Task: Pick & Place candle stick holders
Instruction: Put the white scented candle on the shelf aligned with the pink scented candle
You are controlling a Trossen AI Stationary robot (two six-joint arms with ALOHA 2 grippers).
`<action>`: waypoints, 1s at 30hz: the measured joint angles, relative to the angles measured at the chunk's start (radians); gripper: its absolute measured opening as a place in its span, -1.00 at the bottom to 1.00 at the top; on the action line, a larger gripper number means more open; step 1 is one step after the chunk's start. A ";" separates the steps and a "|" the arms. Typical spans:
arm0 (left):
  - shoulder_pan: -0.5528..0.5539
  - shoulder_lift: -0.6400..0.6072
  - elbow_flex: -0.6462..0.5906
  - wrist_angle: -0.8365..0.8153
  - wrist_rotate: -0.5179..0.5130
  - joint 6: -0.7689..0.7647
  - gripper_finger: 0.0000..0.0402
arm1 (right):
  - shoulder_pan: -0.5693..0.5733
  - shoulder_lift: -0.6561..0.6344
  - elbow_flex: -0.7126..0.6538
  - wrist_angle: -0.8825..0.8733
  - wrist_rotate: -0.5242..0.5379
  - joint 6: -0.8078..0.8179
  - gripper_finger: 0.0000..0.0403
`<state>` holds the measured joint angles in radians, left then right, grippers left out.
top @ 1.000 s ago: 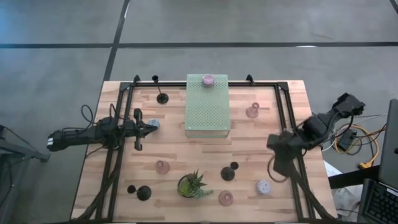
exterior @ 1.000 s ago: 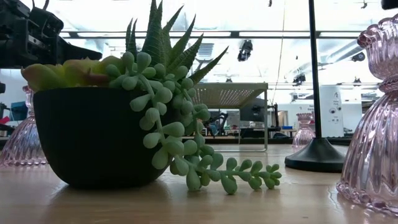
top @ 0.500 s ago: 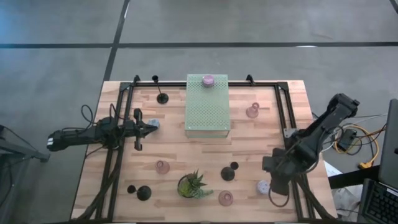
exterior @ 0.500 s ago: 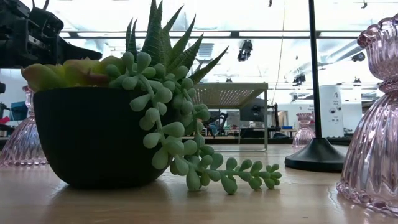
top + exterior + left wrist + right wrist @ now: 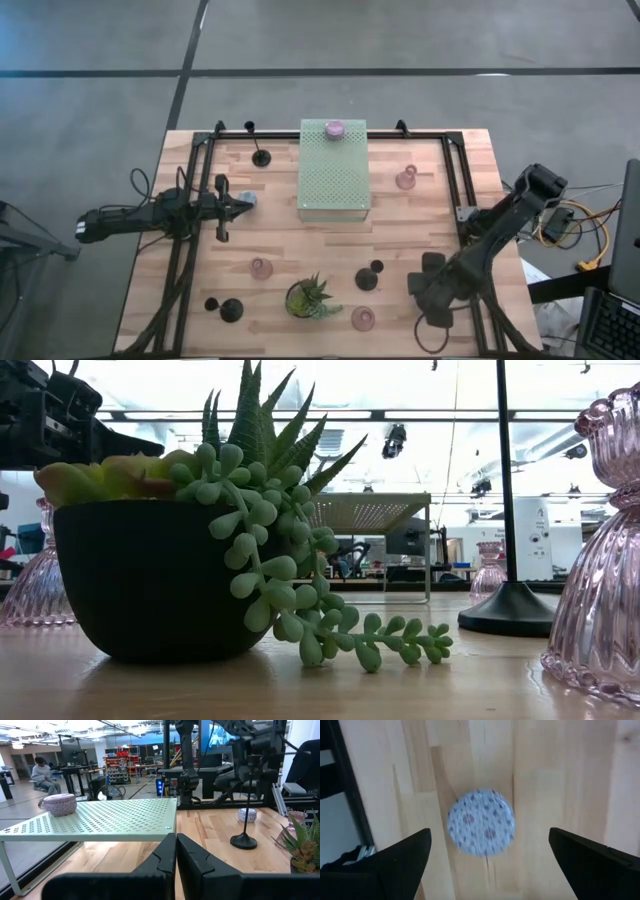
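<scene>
Hanging over the near right part of the wooden table (image 5: 400, 225), the right gripper (image 5: 490, 852) points straight down with its two dark fingers (image 5: 395, 857) spread wide and nothing between them. Directly beneath, between the fingers in the right wrist view, a squat lilac-grey holder (image 5: 481, 822) sits on the boards, untouched.

Across the table, the left gripper (image 5: 243, 204) waits by the left side of the pale green perforated box (image 5: 334, 175), its fingers (image 5: 162, 860) pressed together on nothing. Another lilac-grey holder (image 5: 334, 129) rests on top of that box at its far end.

A pink glass holder (image 5: 405, 179) stands to the right of the box, a second pink holder (image 5: 261, 267) near the left of the spiky potted plant (image 5: 310, 297), a third pink one (image 5: 363, 318) just to the plant's right. A black holder (image 5: 260, 156) stands near the far left corner, another black holder (image 5: 371, 275) right of the plant.
</scene>
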<state>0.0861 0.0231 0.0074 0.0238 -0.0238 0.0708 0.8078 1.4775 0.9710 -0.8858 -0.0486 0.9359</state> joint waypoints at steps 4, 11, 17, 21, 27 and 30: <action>0.000 0.000 0.000 0.000 0.000 0.000 -0.91 | 0.006 0.071 -0.015 0.051 0.000 -0.003 0.98; 0.000 0.001 0.000 0.000 0.000 0.000 -0.91 | 0.044 0.155 -0.026 0.132 -0.003 0.003 0.98; 0.000 0.001 0.000 0.000 0.000 0.000 -0.91 | 0.066 0.192 -0.027 0.153 0.008 0.007 0.96; 0.000 0.001 0.000 0.000 0.000 0.000 -0.91 | 0.072 0.224 -0.027 0.152 0.023 0.021 0.92; 0.000 0.001 0.000 0.000 0.000 0.000 -0.91 | 0.074 0.248 -0.027 0.148 0.032 0.056 0.75; 0.000 0.001 0.000 0.000 0.000 0.000 -0.91 | 0.073 0.245 -0.028 0.143 0.030 0.070 0.59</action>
<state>0.0864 0.0238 0.0072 0.0235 -0.0235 0.0711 0.8806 1.7224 0.9429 -0.7433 -0.0189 1.0055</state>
